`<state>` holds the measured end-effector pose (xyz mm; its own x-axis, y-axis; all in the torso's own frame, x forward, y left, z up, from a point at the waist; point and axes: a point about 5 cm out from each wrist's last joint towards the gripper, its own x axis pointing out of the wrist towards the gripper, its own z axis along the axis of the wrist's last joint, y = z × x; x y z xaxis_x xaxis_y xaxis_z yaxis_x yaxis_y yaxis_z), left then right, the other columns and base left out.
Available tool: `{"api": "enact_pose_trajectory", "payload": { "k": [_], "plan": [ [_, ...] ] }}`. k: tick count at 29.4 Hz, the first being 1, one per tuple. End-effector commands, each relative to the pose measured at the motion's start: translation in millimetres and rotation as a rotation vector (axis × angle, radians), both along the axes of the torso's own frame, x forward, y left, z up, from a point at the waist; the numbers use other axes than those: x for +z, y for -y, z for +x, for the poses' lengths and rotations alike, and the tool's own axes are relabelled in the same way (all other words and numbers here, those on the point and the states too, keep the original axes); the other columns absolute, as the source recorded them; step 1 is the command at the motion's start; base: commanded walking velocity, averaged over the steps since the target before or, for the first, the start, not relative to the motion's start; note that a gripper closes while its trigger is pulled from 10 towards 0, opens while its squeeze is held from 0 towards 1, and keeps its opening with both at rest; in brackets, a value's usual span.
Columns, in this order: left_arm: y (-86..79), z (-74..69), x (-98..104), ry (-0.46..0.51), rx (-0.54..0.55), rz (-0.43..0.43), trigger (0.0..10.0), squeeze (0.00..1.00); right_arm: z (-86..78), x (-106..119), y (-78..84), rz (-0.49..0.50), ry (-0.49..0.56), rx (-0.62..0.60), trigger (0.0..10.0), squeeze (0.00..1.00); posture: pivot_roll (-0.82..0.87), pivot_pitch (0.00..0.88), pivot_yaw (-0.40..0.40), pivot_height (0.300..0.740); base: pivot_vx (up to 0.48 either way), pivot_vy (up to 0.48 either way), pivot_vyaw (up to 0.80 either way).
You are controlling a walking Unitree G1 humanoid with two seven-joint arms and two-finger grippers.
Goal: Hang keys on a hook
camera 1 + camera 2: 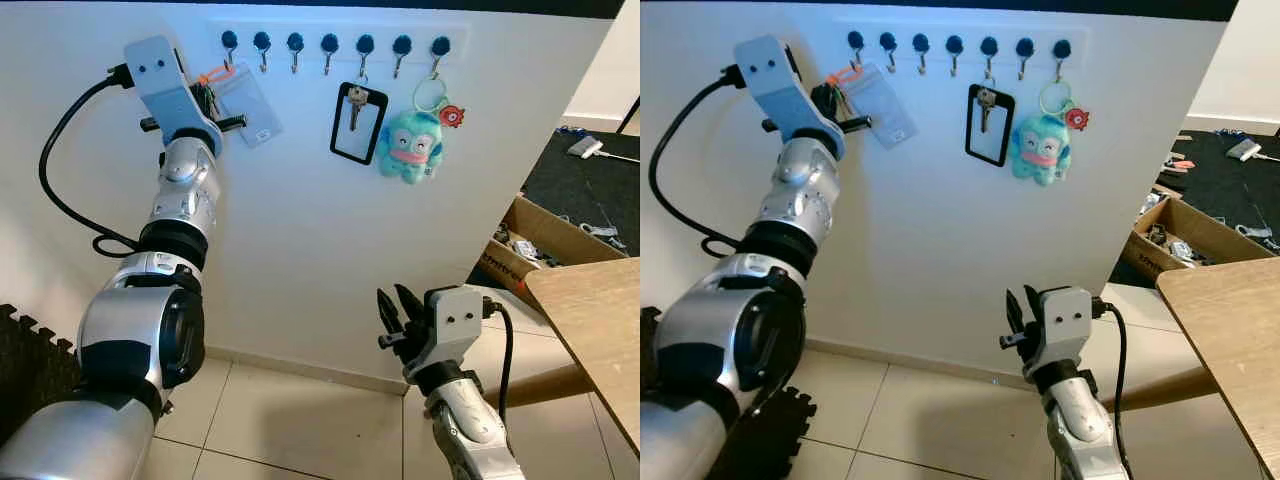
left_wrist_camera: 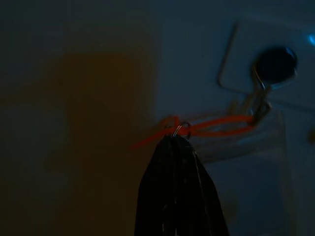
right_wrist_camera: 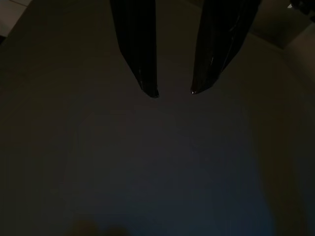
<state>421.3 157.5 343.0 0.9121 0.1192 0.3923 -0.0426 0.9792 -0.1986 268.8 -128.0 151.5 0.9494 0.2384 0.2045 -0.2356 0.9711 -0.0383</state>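
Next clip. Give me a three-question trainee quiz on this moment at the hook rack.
1. True or false: the left gripper has its jaws shut on the small ring of the orange loop.
2. Which item hangs on the rightmost hook? A) clear badge B) black card holder C) teal plush
3. Fill in: the right gripper hangs low in front of the wall with its jaws ____.

Key: 1 true, with the loop running to the leftmost hook; 2 C, the teal plush; 3 open.
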Motion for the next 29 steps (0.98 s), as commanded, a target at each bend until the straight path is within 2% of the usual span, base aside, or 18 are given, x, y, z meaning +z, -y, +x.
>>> {"api": "enact_pose_trajectory", "payload": {
  "k": [1,2,3,4,10,11,13,14,15,17,18,21,22,24,26,28,29],
  "plan": [
    [1.6,-0.2,-8.4,0.0,-0.026,0.057,10.0,0.0,-1.6,-2.5,-1.3,-0.001,-0.016,0.009,10.0,0.0,-0.01,0.209,0.055,0.74,0.0,0.0,0.0],
    [5.9,-0.4,-9.4,0.005,-0.052,0.076,10.0,0.0,-1.5,-2.3,-1.3,-0.001,-0.016,0.009,10.0,0.0,-0.01,0.209,0.055,0.74,0.0,0.0,0.0],
    [12.7,-1.7,-10.1,0.028,-0.095,0.104,10.0,0.24,-1.6,-2.3,-1.6,0.0,-0.016,0.009,10.0,0.0,-0.01,0.212,0.055,0.74,0.0,0.0,0.0],
    [17.3,-2.8,-10.5,0.043,-0.124,0.124,10.0,1.0,-1.7,-2.3,-1.8,0.001,-0.016,0.009,10.0,0.0,-0.01,0.212,0.055,0.74,0.0,0.0,0.0],
    [28.4,-10.8,-3.6,0.131,-0.22,0.132,10.0,1.0,-2.2,-3.0,-2.6,0.004,-0.018,0.009,10.0,0.0,-0.01,0.212,0.057,0.74,0.0,0.0,0.0],
    [29.3,-13.5,-2.2,0.15,-0.245,0.124,10.0,0.0,-2.3,-3.0,-2.6,0.005,-0.018,0.008,10.0,0.0,-0.01,0.213,0.059,0.74,0.0,0.0,0.0],
    [29.3,-13.5,-2.2,0.15,-0.245,0.124,10.0,0.0,-2.3,-3.0,-2.6,0.005,-0.018,0.008,10.0,0.0,-0.01,0.213,0.059,0.74,0.0,0.0,0.0],
    [29.8,-21.1,-1.4,0.182,-0.298,0.098,10.0,0.0,-2.5,-3.2,-2.0,0.007,-0.017,0.004,10.0,0.0,-0.01,0.212,0.063,0.74,0.0,0.0,0.0],
    [29.8,-21.1,-1.4,0.182,-0.298,0.098,10.0,0.0,-2.5,-3.2,-2.0,0.007,-0.017,0.004,10.0,0.0,-0.01,0.212,0.063,0.74,0.0,0.0,0.0],
    [31.9,-31.7,-6.4,0.203,-0.342,0.114,10.0,0.0,-2.9,-3.7,-1.4,0.007,-0.018,0.001,10.0,0.0,0.0,0.211,0.067,0.74,0.0,0.0,0.0],
    [33.4,-36.8,-12.3,0.2,-0.358,0.137,10.0,0.0,-3.1,-4.0,-1.3,0.007,-0.018,0.0,10.0,0.0,0.0,0.21,0.068,0.74,0.0,0.0,0.0],
    [37.4,-56.2,-48.9,0.126,-0.383,0.22,10.0,0.0,-2.7,-4.3,-0.9,0.009,-0.019,-0.004,10.0,0.0,0.0,0.212,0.068,0.74,0.0,0.0,0.0],
    [37.4,-56.2,-48.9,0.126,-0.383,0.22,10.0,0.0,-2.7,-4.3,-0.9,0.009,-0.019,-0.004,10.0,0.0,0.0,0.212,0.068,0.74,0.0,0.0,0.0],
    [37.0,-69.7,-77.3,0.054,-0.361,0.245,10.0,0.0,-2.8,-4.9,-0.7,0.009,-0.02,-0.004,10.0,0.0,0.01,0.213,0.063,0.74,0.0,0.0,0.0],
    [35.2,-80.5,-93.7,0.022,-0.332,0.284,10.0,0.0,-3.1,-5.8,-0.5,0.007,-0.022,-0.002,10.0,0.0,0.01,0.213,0.06,0.74,0.0,0.0,0.0],
    [34.2,-84.3,-98.2,0.019,-0.319,0.308,10.0,0.0,-3.2,-6.3,-0.4,0.006,-0.023,-0.001,10.0,0.0,0.01,0.213,0.06,0.74,0.0,0.0,0.0],
    [31.7,-90.9,-104.3,-0.005,-0.306,0.315,10.0,0.0,-3.5,-7.0,-0.1,0.004,-0.024,0.0,10.0,0.0,0.02,0.212,0.057,0.74,0.0,0.0,0.0]
  ]
}}
